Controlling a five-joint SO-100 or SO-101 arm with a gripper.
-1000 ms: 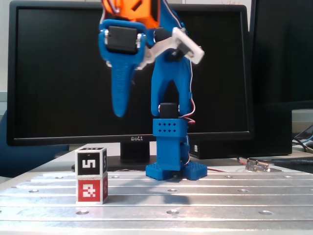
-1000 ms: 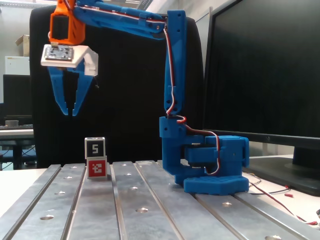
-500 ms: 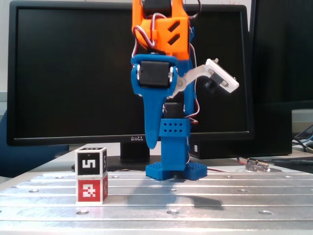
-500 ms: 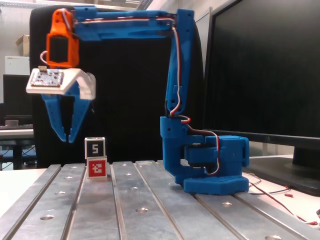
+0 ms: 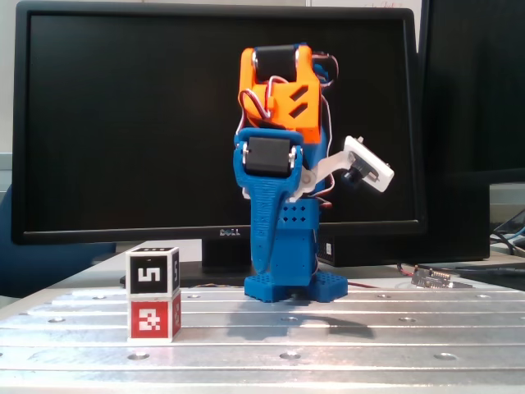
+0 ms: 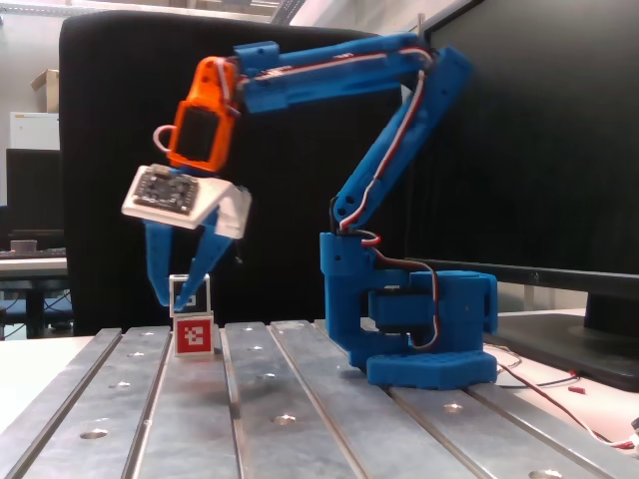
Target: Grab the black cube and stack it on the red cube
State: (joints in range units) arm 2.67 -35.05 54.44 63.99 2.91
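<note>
on the ribbed metal desk (image 5: 344, 349), the small black cube with a white "5" marker (image 5: 152, 272) sits squarely on top of the small red cube with a white pixelated marker (image 5: 153, 318); both fixed views show the stack, the black cube (image 6: 189, 294) touching the red cube (image 6: 194, 336) beneath it; the blue two-finger claw (image 6: 178, 296) points downward with its fingers slightly apart and holding nothing; in one fixed view its tips overlap the black cube, while the other shows the claw (image 5: 262, 267) hanging clearly to the right of the stack; a dark monitor (image 5: 123, 123) stands behind.
</note>
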